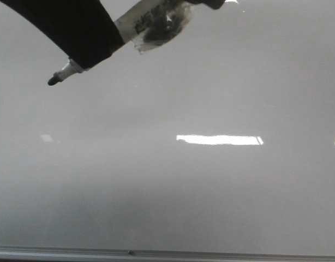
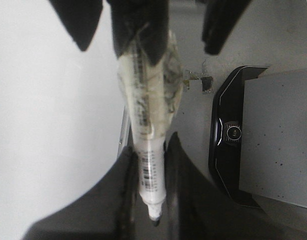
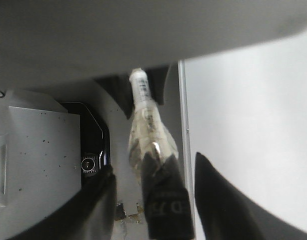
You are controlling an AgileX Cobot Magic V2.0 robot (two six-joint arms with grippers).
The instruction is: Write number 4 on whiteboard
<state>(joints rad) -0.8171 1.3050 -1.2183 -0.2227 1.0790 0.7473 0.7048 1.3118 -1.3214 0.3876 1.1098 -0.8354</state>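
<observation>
You are looking at the large glossy pale grey-white whiteboard (image 1: 173, 191) lying flat and filling the front view, its thin silver frame edge (image 1: 156, 254) running along the near side; no number 4 is showing on it yet. The white-barrelled, black-tipped marker (image 1: 61, 75), wrapped in clear tape, is hanging over the board's far left part, tip pointing left and down, and you cannot tell whether it is touching. The left gripper (image 2: 152, 145) is flanking the barrel near the tip and the right gripper (image 3: 153, 165) is carrying the taped end; at least one set of jaws is clamped on the marker. Judge the marker as light and stiff but slick under tape, so you are best gripping the barrel mid-length and pressing gently, since the soft tip is skidding easily on a gloss surface. A black lens-fronted device (image 2: 232, 132) is sitting on a speckled grey block (image 2: 278, 135) beside the frame, off the writing area. A bright glare streak (image 1: 219, 140) is crossing the board and could be mistaken for ink.
</observation>
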